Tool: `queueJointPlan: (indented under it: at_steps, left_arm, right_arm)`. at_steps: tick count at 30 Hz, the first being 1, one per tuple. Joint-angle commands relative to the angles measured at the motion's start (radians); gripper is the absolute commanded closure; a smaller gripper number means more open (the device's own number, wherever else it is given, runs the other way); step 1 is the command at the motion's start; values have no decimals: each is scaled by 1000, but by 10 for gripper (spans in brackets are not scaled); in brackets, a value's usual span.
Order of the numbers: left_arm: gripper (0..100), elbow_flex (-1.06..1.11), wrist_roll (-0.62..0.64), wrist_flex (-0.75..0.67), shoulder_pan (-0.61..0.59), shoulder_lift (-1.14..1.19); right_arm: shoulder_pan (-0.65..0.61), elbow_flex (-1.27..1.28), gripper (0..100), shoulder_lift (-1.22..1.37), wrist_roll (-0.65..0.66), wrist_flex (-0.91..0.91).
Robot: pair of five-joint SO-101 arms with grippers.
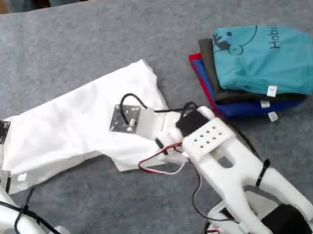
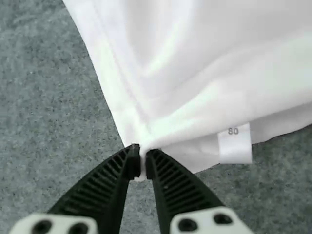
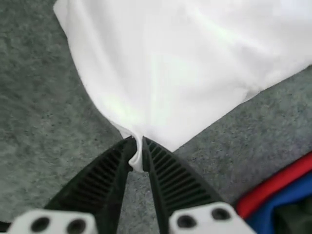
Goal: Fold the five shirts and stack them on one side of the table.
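Left fingers [image 2: 114, 173] and right fingers [image 3: 163, 168] are closed on the shirt [image 1: 79, 127] edges. Fabric is judged soft and light; hems are best gripped.

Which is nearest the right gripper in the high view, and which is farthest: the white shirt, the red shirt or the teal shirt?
1. The white shirt: pinched in the right gripper itself.
2. The red shirt: its edge shows on the gripper's side of the teal one.
3. The teal shirt: beyond the red one, farther right.
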Motion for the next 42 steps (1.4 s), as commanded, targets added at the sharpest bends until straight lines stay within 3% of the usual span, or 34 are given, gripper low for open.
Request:
queueJointPlan:
  at_steps: [1,10,12,15,19,21,25,27,29,30,32,36,39,42]
  left_arm:
    - [971,-41,12,-9,-13,-21]
    - [970,5,5,-18,-2,-21]
    - [930,2,9,-18,-2,-23]
    - [816,2,34,-18,-12,-25]
    - [803,-38,92,-9,-48,-35]
    - [803,-71,92,-8,-76,-35]
    - [809,-186,92,6,-133,-35]
    - [827,-282,130,75,-153,-35]
    - [905,-390,226,144,-163,-25]
    - [947,-443,264,169,-163,-23]
    - [970,-522,327,204,-148,-23]
    - [970,-567,585,207,-12,-15]
    - [970,-539,692,146,116,55]
    - [970,-536,818,69,191,181]
  right_arm:
    - [58,-41,985,-36,-34,-15]
    - [-20,113,980,-36,-32,-104]
    - [-34,125,965,-36,-32,-101]
    - [-31,119,838,-38,-32,-83]
    - [-31,62,606,-38,104,9]
    - [2,8,546,-38,118,46]
    - [114,-150,622,-33,121,55]
    - [140,-239,753,-30,120,52]
    - [140,-306,946,-28,118,21]
    - [137,-334,994,-28,118,-3]
    - [120,-366,913,-27,94,-61]
    - [78,-403,978,21,-35,-224]
    - [41,-464,977,165,-141,-344]
    - [37,-602,977,366,-233,-354]
